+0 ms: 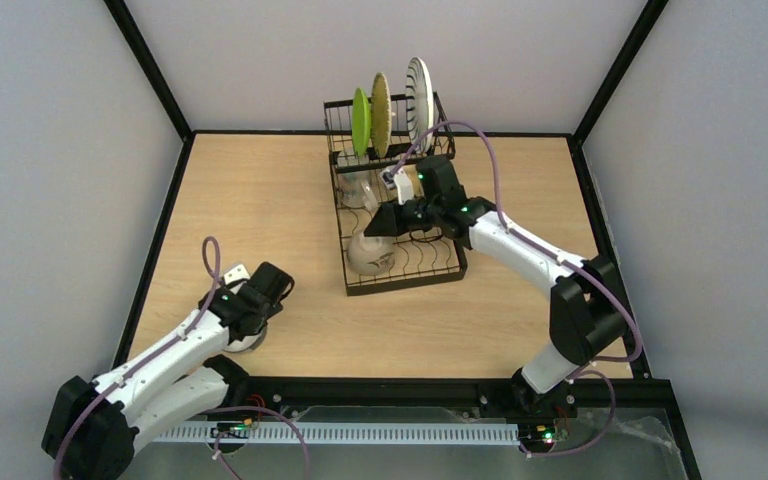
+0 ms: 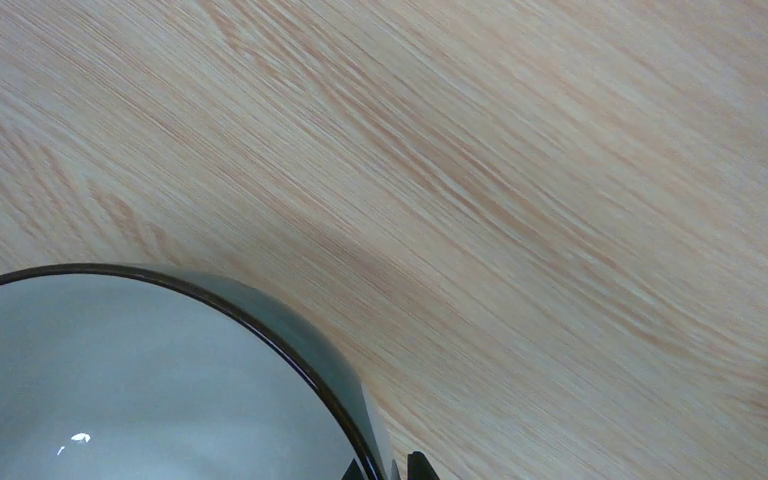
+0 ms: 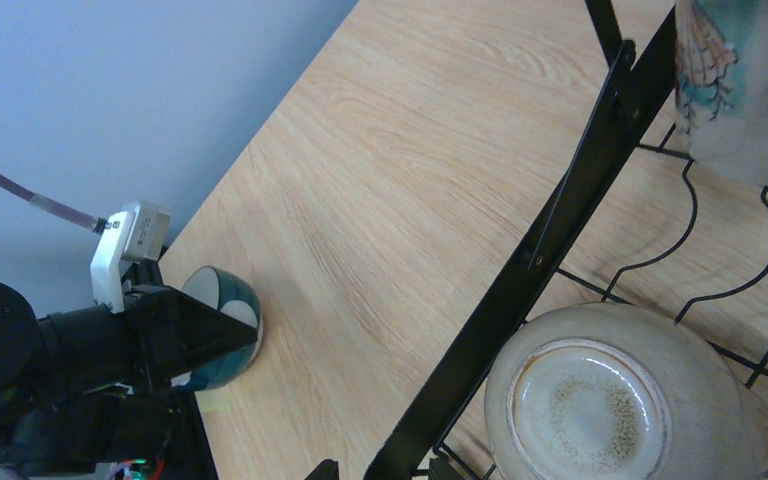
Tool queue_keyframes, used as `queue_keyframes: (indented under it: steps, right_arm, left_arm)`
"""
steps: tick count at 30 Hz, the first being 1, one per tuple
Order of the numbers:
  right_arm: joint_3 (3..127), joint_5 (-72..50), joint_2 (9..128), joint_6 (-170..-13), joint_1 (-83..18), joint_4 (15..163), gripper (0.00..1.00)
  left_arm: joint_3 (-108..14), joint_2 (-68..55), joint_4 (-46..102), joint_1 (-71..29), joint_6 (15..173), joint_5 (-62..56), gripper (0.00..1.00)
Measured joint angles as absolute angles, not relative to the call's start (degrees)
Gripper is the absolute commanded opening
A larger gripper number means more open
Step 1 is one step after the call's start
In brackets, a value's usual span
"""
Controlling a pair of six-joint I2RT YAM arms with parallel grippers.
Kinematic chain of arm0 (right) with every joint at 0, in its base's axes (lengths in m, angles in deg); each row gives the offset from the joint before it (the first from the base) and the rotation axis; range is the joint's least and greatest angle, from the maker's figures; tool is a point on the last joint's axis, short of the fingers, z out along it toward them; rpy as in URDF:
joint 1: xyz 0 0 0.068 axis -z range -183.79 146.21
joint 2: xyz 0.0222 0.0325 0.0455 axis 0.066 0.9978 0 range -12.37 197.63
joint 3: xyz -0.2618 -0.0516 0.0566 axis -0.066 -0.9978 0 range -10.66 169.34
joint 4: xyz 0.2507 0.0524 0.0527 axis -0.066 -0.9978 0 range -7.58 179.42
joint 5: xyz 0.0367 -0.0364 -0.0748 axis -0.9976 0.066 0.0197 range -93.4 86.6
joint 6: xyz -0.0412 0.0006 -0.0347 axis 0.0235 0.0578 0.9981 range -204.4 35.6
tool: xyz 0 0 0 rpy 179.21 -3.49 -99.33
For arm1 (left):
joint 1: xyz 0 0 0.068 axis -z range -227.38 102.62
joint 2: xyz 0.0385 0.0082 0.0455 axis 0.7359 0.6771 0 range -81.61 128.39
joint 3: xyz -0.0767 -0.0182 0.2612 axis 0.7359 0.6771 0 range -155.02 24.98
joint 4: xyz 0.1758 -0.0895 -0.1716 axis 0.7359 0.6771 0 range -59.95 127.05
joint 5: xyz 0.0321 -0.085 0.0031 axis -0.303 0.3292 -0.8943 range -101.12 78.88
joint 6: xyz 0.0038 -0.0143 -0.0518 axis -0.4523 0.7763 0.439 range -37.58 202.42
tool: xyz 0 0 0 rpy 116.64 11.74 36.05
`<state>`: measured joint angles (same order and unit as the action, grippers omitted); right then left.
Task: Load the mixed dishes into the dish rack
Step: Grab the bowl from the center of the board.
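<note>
1. My left gripper (image 2: 388, 468) barely shows: only two dark fingertips (image 2: 420, 466) poke up at the bottom edge.
2. They stand on either side of the wall of a bowl (image 2: 110, 380), one tip inside the rim and one outside, pinched close on it.
3. The bowl fills the lower left corner. Its inside is white with a small glint of light, its rim is dark, and its outer wall is dark teal.
4. The rest is the light wood-grain table (image 2: 560, 200), with a soft shadow just beside the bowl.

Plates (image 1: 381, 112) stand behind one bowl (image 1: 371, 255) in the rack (image 1: 406, 284); second bowl (image 3: 230, 300) lies front-left.
</note>
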<state>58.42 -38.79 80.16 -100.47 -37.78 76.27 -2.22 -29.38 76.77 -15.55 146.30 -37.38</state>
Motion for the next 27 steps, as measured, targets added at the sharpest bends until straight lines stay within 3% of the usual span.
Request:
queue_keyframes:
  steps: [6,11,13,16,27]
  right_arm:
    - [58.4,-36.5,76.4,-101.1,-37.8,75.3,0.49]
    - [58.4,-33.0,72.8,-102.1,-37.8,75.1,0.5]
    - [58.4,-31.6,71.3,-102.7,-37.7,75.1,0.59]
    - [58.1,-30.2,69.1,-103.9,-37.2,75.2,0.65]
    - [47.8,-30.6,61.1,-109.9,-32.1,79.6,0.74]
  left_arm:
    - [-7.0,-32.7,78.4,-15.5,146.6,-33.4,0.02]
    - [-17.9,-34.1,76.9,-15.5,146.0,-28.9,0.02]
    - [-21.9,-34.5,75.2,-15.5,146.1,-27.4,0.02]
    - [-25.8,-34.7,71.9,-15.5,146.7,-25.1,0.02]
    - [-20.0,-37.5,48.5,-15.5,159.2,-12.3,0.01]
